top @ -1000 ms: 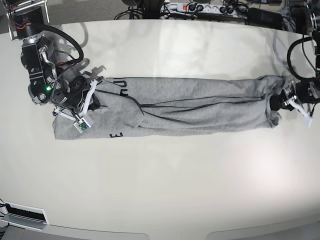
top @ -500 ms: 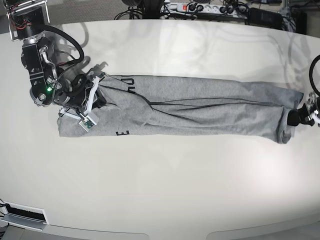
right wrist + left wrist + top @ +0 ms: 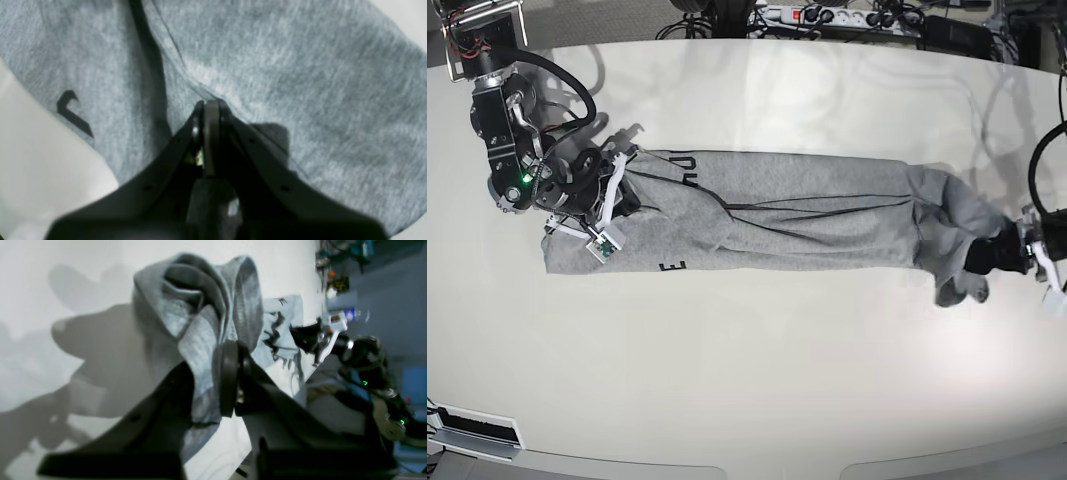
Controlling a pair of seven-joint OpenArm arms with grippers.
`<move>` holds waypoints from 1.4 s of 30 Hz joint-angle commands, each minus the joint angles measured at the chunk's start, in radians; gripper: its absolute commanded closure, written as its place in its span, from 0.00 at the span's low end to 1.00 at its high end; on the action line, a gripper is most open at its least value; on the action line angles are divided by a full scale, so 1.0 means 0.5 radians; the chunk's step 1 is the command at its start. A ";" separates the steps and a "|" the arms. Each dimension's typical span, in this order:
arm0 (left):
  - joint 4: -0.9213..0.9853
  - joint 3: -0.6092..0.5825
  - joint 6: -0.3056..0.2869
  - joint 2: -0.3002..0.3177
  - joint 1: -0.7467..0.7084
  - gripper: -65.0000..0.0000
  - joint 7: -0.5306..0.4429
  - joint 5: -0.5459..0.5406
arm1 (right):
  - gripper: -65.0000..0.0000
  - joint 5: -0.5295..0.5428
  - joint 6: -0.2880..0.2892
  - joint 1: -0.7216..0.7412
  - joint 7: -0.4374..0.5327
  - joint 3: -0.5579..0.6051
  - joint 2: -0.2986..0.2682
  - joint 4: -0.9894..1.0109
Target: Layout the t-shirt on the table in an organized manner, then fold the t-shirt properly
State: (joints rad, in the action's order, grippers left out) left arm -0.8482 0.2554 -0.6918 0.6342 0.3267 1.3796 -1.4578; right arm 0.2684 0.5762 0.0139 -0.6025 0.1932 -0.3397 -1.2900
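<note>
The heather-grey t-shirt (image 3: 807, 215) lies drawn out in a long, narrow band across the table (image 3: 747, 380), with black letters showing near its left end. My right gripper (image 3: 622, 195) is at that left end. In the right wrist view the right gripper (image 3: 210, 106) is shut on a fold of the t-shirt (image 3: 300, 83). My left gripper (image 3: 989, 255) is shut on the bunched right end. In the left wrist view the cloth (image 3: 200, 306) is pinched in the left gripper (image 3: 213, 380) and rises in a crumpled lump above it.
A power strip and cables (image 3: 827, 15) run along the table's far edge. A white slotted box (image 3: 472, 430) sits at the near left corner. The right arm's dark body and cable (image 3: 507, 130) stand over the table's left side.
The left gripper first pulled the shirt's right end outward, then came back inward and nearer. That end is now slack and bunched. The right gripper has held its place.
</note>
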 commanded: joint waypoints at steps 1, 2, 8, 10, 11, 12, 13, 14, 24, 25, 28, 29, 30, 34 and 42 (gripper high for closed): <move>-0.066 0.014 -0.013 0.023 0.034 1.00 -0.011 -0.051 | 1.00 -0.015 0.002 0.027 -0.002 -0.008 0.003 -0.018; -0.100 0.014 -0.013 -0.011 0.034 1.00 -0.003 -0.051 | 1.00 -0.024 -0.017 0.027 -0.002 -0.008 0.015 -0.018; -0.160 0.013 -0.013 -0.214 0.033 1.00 0.019 -0.051 | 1.00 -0.028 -0.053 0.027 -0.002 -0.008 0.026 -0.018; -0.160 0.013 -0.013 -0.268 0.034 1.00 0.020 -0.051 | 1.00 -0.028 -0.053 0.027 -0.001 -0.008 0.026 -0.018; -0.160 0.013 -0.013 -0.294 0.034 1.00 0.020 -0.051 | 1.00 -0.029 -0.053 0.027 -0.002 -0.008 0.026 -0.018; -0.160 0.013 -0.013 -0.317 0.034 1.00 0.019 -0.051 | 1.00 -0.029 -0.053 0.027 -0.002 -0.008 0.025 -0.018; -0.160 0.013 -0.013 -0.340 0.034 1.00 0.019 -0.051 | 1.00 -0.029 -0.053 0.027 -0.002 -0.008 0.025 -0.018; -0.160 0.009 -0.013 -0.364 0.034 1.00 0.019 -0.051 | 1.00 -0.029 -0.053 0.027 -0.002 -0.008 0.025 -0.018; -0.160 -0.108 -0.013 -0.559 0.034 1.00 0.002 -0.051 | 1.00 -0.028 -0.053 0.027 -0.002 -0.008 0.025 -0.018; -0.160 -0.108 -0.013 -0.575 0.034 1.00 -0.002 -0.051 | 1.00 -0.029 -0.053 0.027 -0.002 -0.008 0.025 -0.018; -0.160 -0.108 -0.013 -0.631 0.034 1.00 -0.002 -0.051 | 1.00 -0.028 -0.052 0.027 -0.002 -0.008 0.025 -0.018; -0.160 -0.108 -0.013 -0.649 0.034 1.00 -0.002 -0.051 | 1.00 -0.028 -0.052 0.027 -0.002 -0.008 0.025 -0.018; -0.160 -0.108 -0.013 -0.667 0.034 1.00 -0.001 -0.051 | 1.00 -0.027 -0.052 0.027 -0.002 -0.008 0.025 -0.018; -0.160 -0.108 -0.013 -0.716 0.034 0.88 -0.001 -0.051 | 1.00 -0.027 -0.052 0.027 -0.002 -0.008 0.025 -0.018; -0.160 -0.108 -0.013 -0.737 0.063 0.44 -0.004 -0.051 | 1.00 -0.019 -0.052 0.027 -0.001 -0.008 0.025 -0.018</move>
State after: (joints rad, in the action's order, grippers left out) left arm -0.9112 0.1974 -0.6926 0.2581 0.3317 1.3857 -1.4578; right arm 0.2611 0.5529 0.0139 -0.6025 0.1925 -0.3187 -1.2900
